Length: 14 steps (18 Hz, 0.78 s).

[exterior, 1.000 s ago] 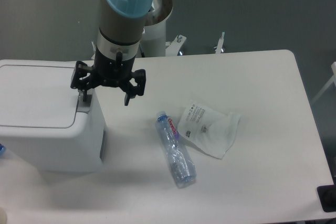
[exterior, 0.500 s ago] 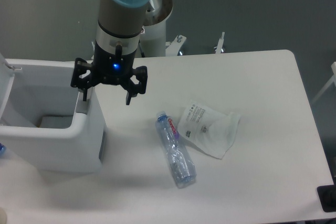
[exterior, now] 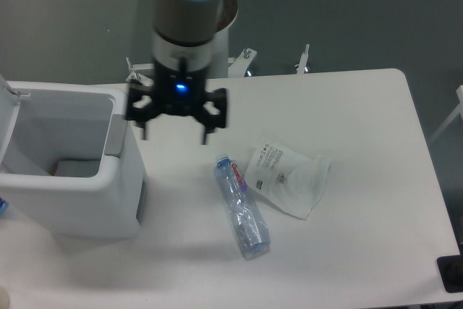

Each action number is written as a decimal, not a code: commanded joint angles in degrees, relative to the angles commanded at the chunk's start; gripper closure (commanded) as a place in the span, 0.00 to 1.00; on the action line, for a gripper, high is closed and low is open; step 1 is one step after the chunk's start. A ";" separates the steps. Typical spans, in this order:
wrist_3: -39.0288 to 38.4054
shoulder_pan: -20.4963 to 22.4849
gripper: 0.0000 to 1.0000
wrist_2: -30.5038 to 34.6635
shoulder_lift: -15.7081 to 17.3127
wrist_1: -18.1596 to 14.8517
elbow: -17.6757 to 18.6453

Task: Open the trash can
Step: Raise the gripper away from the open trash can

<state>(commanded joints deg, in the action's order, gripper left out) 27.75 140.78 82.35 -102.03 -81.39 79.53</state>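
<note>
The white trash can stands at the left of the table. Its lid is swung up at the far left edge of the view, and the inside of the bin shows. The grey push bar sits on the bin's right rim. My gripper hangs over the table just right of the bin, clear of the push bar. Its two fingers are spread wide and hold nothing. A blue light glows on its wrist.
A clear plastic bottle with a blue cap lies on the table to the right of the bin. A white plastic pouch lies next to it. The table's right edge runs down the right side of the view.
One second ago the lid was flat and shut with a finger at the push bar. The lid has sprung open, and my gripper has moved right, away from the bin.
</note>
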 joint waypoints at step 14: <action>35.80 16.09 0.00 7.30 -10.37 10.89 -1.13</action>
